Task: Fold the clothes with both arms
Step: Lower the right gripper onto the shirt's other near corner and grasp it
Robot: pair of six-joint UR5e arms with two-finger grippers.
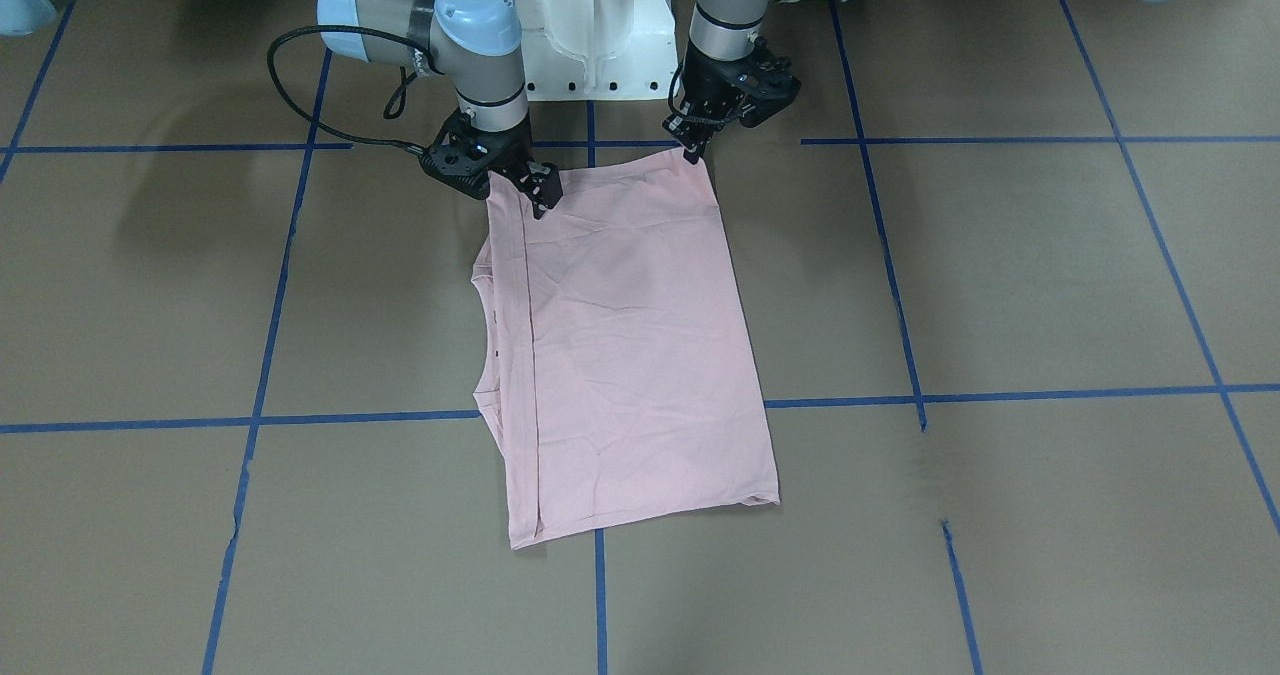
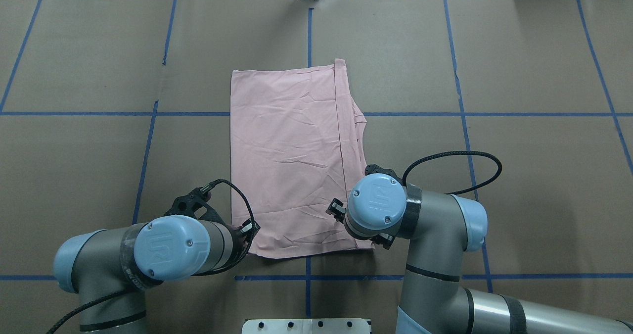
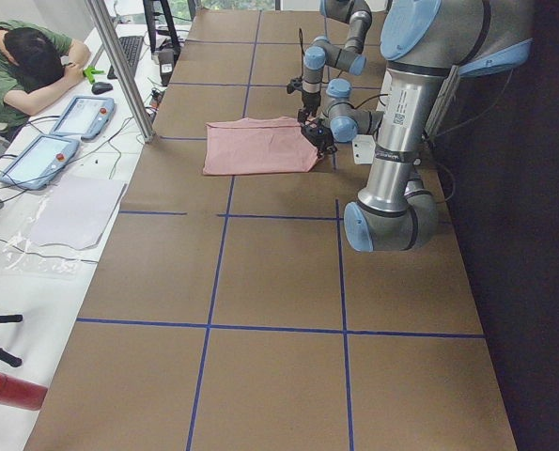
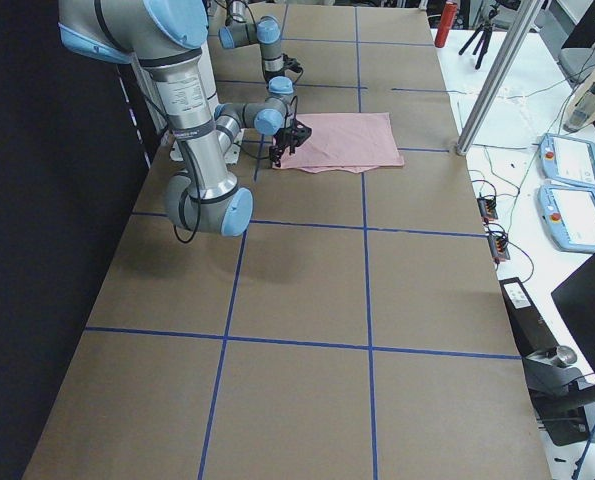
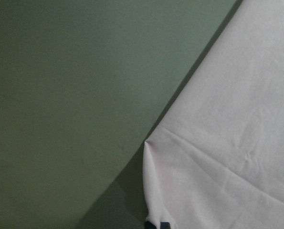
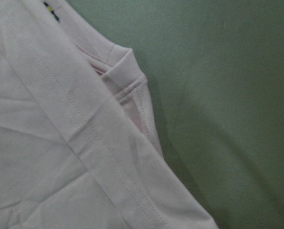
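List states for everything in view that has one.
pink shirt: folded over, lying flat, lightly wrinkled.
left gripper: shut on a robot-side corner of the pink shirt.
right gripper: at the other robot-side corner, open.

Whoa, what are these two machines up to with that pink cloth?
Two robot arms are folding a pink shirt that lies flat on the table, already doubled over into a long rectangle. Each arm's claw is at one of the two corners nearest the robot: the left claw at one, the right claw at the other. The left claw has pinched the fabric; the right one is still open.
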